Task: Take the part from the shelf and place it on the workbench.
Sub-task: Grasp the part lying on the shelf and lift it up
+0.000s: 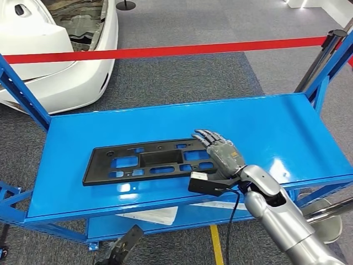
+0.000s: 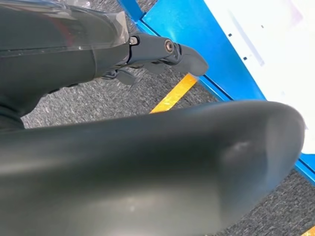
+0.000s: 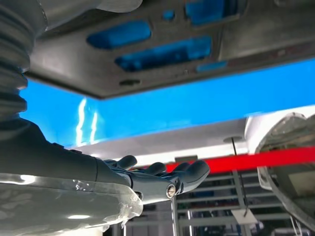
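Right hand flat, fingers extended, holding nothing, hovering at near end of black part; long axis runs leftward from hand along blue shelf. Left hand hanging low, grasp state undetermined.

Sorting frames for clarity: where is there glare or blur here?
Head view: sharp, with soft glare patches on the blue shelf beside the black part. Right wrist view: white glare streaks on the shelf, the part overhead slightly soft. Left wrist view: a blurred dark shape fills the foreground.

bare shelf beyond part
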Controlling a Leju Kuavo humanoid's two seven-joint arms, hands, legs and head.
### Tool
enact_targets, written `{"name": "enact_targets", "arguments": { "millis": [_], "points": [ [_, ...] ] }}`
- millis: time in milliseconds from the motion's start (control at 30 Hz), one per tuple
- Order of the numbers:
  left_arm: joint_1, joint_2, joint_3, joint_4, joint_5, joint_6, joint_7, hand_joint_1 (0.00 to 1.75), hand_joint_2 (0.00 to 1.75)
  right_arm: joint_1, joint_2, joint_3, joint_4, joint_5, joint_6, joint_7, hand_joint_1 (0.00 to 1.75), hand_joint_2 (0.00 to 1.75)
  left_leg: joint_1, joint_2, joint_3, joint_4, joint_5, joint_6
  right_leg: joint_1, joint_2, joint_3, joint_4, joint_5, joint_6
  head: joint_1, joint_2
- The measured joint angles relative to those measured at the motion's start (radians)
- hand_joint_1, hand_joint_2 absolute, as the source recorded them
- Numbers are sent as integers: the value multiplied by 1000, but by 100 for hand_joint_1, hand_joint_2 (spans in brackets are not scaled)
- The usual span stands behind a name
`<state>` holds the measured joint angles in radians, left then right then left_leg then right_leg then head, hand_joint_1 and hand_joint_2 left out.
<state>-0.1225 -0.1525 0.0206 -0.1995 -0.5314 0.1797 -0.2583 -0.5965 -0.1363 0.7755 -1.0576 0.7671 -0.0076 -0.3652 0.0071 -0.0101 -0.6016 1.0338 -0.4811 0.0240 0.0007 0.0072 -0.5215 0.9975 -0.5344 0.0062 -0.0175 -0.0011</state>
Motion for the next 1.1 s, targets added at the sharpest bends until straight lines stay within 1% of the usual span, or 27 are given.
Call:
{"name": "enact_targets", "arguments": {
  "millis": [133, 333, 533, 933, 1100],
  "points": [
    [0, -1, 7, 0, -4, 0, 0, 0, 0, 1, 4, 11, 45, -42, 16, -25, 0, 175, 0, 0, 0, 0, 0, 0, 0, 0, 0, 0, 0, 0, 0, 0],
    [0, -3, 18, 0, -18, -2, 0, 0, 0, 1, 5, 24, 76, -98, 78, -53, 0, 175, 0, 0, 0, 0, 0, 0, 0, 0, 0, 0, 0, 0, 0, 0],
    [0, -3, 27, 0, -21, -2, 0, 0, 0, -27, 3, 46, 92, -109, 105, -44, 0, 175, 0, 0, 0, 0, 0, 0, 0, 0, 0, 0, 0, 0, 0, 0],
    [0, -5, 42, 0, -27, -1, 0, 0, 0, -72, -4, 85, 105, -95, 99, -28, 0, 175, 0, 0, 0, 0, 0, 0, 0, 0, 0, 0, 0, 0, 0, 0],
    [0, -8, 43, 0, -36, -2, 0, 0, 0, -108, -5, 105, 103, -94, 141, -17, 0, 175, 0, 0, 0, 0, 0, 0, 0, 0, 0, 0, 0, 0, 0, 0]
  ]
}}
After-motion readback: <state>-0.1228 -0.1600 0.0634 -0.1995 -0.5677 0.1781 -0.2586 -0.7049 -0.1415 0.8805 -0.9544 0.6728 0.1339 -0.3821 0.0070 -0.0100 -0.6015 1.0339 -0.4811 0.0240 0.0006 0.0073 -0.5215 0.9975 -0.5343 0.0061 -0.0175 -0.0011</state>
